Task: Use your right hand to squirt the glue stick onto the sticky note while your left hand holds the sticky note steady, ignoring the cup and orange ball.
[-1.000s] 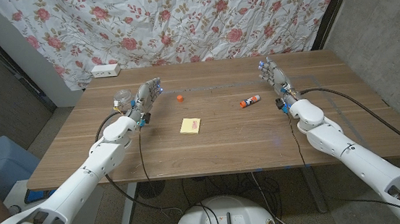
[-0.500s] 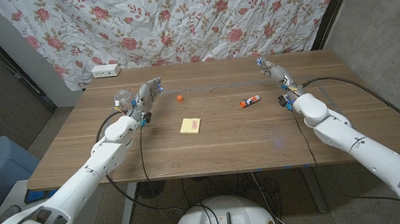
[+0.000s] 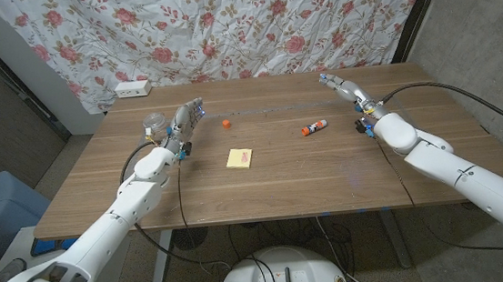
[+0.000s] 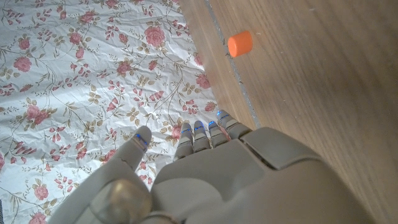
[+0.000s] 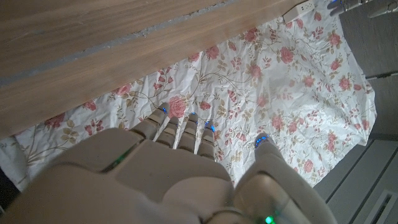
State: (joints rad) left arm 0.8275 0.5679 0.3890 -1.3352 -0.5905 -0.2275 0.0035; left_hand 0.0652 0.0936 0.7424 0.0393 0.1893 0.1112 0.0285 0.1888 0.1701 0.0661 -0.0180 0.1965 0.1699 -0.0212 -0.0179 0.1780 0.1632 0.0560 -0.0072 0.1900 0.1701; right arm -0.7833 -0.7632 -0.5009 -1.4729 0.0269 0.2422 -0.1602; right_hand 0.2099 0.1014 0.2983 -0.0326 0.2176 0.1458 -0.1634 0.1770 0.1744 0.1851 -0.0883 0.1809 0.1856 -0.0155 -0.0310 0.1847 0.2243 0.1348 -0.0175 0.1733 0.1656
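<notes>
A yellow sticky note (image 3: 240,158) lies near the middle of the wooden table (image 3: 274,189). The glue stick (image 3: 314,128), white with an orange cap, lies on its side to the right of it. My left hand (image 3: 186,119) is raised at the back left, fingers apart, empty, well left of the note. My right hand (image 3: 341,90) is up at the back right, open and empty, behind and right of the glue stick. The left wrist view looks over the left hand (image 4: 205,180) at an orange piece (image 4: 240,44); the right wrist view looks past the right hand (image 5: 174,174).
A small orange ball (image 3: 224,122) sits behind the note. A clear cup (image 3: 153,127) stands just left of my left hand. A white power strip (image 3: 133,88) lies at the table's back left corner. A floral curtain (image 3: 250,22) hangs behind the table.
My right arm has swung: the hand moved slightly back and left while the elbow went out to the right. The left hand stays almost still.
</notes>
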